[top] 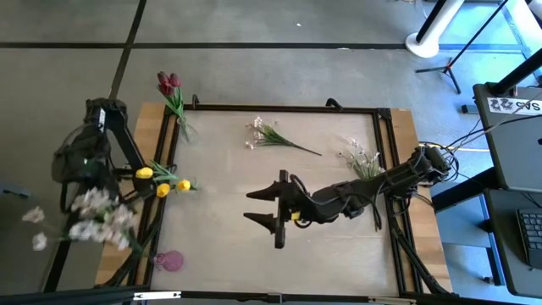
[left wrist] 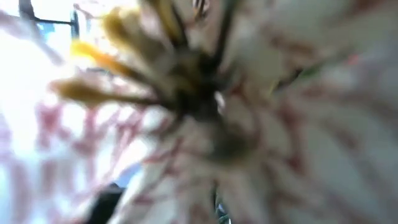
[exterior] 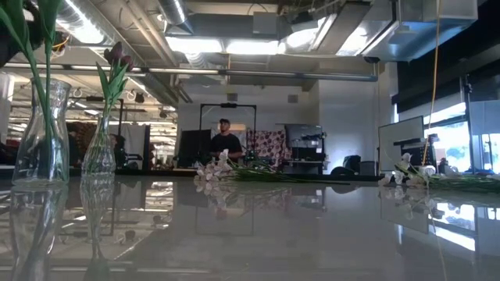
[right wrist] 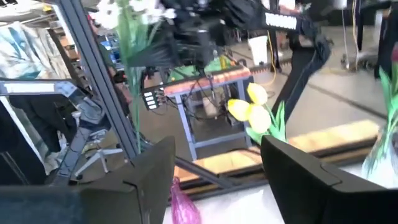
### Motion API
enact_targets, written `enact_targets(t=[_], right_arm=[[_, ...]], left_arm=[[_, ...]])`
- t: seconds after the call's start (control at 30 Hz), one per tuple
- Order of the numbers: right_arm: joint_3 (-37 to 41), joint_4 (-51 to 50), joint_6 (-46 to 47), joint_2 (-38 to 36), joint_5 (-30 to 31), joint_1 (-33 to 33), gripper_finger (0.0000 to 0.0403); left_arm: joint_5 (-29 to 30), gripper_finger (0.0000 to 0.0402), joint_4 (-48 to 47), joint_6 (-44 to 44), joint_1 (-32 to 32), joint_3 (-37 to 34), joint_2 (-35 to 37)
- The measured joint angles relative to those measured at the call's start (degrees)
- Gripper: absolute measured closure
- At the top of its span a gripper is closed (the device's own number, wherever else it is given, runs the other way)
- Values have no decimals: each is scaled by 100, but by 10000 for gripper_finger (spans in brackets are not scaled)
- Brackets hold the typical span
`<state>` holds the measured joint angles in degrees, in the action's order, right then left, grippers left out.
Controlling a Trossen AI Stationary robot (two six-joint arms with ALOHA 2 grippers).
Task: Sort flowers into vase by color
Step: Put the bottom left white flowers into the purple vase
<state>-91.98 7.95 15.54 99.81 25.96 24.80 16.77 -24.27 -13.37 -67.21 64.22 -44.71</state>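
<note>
White blossoms fill the left gripper, clamped on that spray at the table's near left edge. We see the right gripper mid-table, jaws wide, empty. Yellow tulips stand left; red tulips far left; two white sprays lie beyond.

Grey concrete floor w/ dark seams, bright ceiling lights, exposed ducts overhead, a person standing far back, black desk at right.
</note>
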Motion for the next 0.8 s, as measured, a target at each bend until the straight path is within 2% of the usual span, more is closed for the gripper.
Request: enact_targets(t=[0.3,0.47,0.8], right_arm=[[0,-147,675,0,85,0,166],[0,-150,712,0,156,0,166],[0,-147,845,0,212,0,166]], left_arm=[[842,396,-245,318,-952,-8,-422],[1125,396,-845,-21,-1122,-10,-417],[1164,396,-1447,-531,-1241,-41,-415]])
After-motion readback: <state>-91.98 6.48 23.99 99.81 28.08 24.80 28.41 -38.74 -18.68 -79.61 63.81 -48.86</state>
